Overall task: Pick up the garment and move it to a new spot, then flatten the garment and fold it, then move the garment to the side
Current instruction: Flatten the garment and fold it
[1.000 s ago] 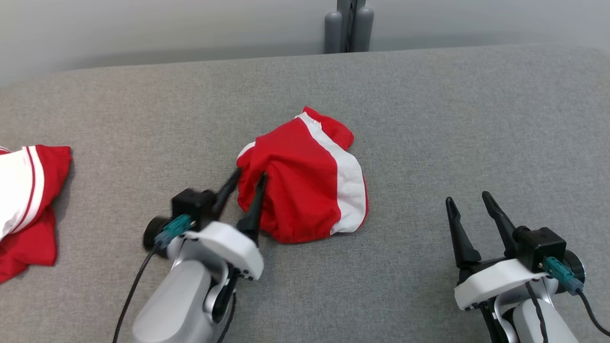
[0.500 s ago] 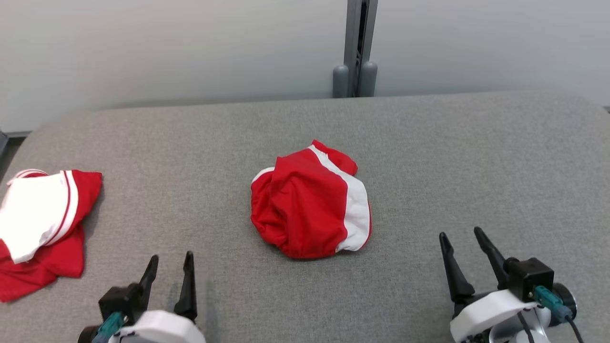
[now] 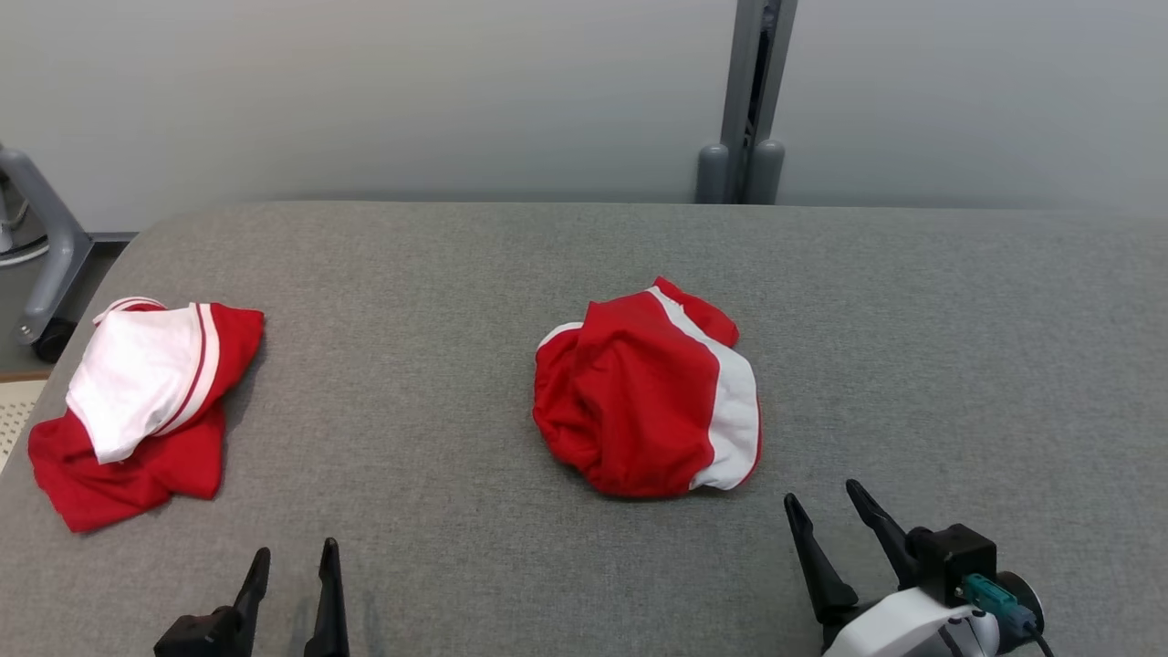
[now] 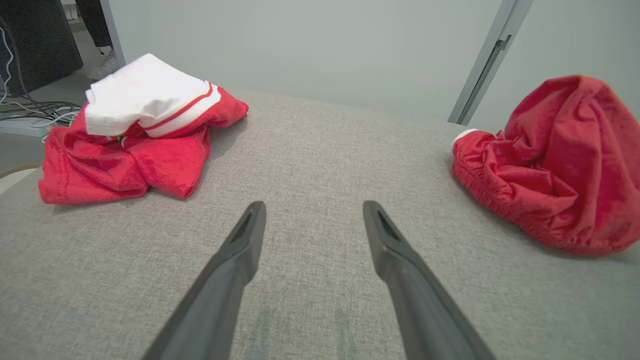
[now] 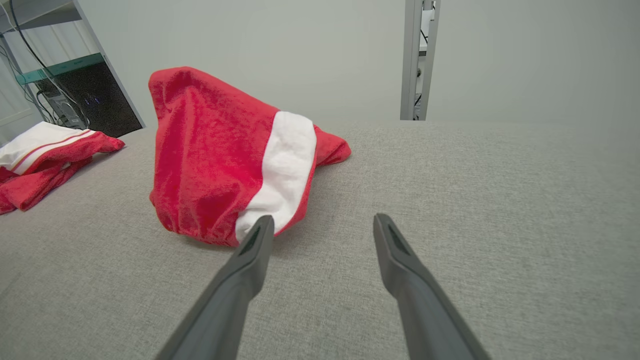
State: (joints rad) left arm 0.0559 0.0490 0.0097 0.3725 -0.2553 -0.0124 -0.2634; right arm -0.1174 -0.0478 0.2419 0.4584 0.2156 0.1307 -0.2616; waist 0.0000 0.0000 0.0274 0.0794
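The garment [image 3: 639, 401] is a crumpled red heap with a white stripe, lying in the middle of the grey padded table [image 3: 411, 274]. In the left wrist view the garment [image 4: 555, 165] bulges at the right, well clear of the fingers. My left gripper [image 3: 296, 549] [image 4: 314, 205] stands open and empty near the front edge, left of the heap. My right gripper [image 3: 821, 493] [image 5: 323, 218] is open too, just short of the heap's near right corner. From the right wrist, the garment [image 5: 210, 155] rises just beyond the left fingertip, without touching it.
A second red and white garment [image 3: 137, 401] [image 4: 135, 135] [image 5: 45, 155] lies bunched at the table's left end. A grey post [image 3: 744, 100] stands behind the far edge, and a wheeled stand leg [image 3: 46, 265] is beyond the left corner.
My left gripper has moved away from the garment's left edge, opened wide and drawn back to the lower left. The head camera has tilted up and shifted. The right gripper stays open.
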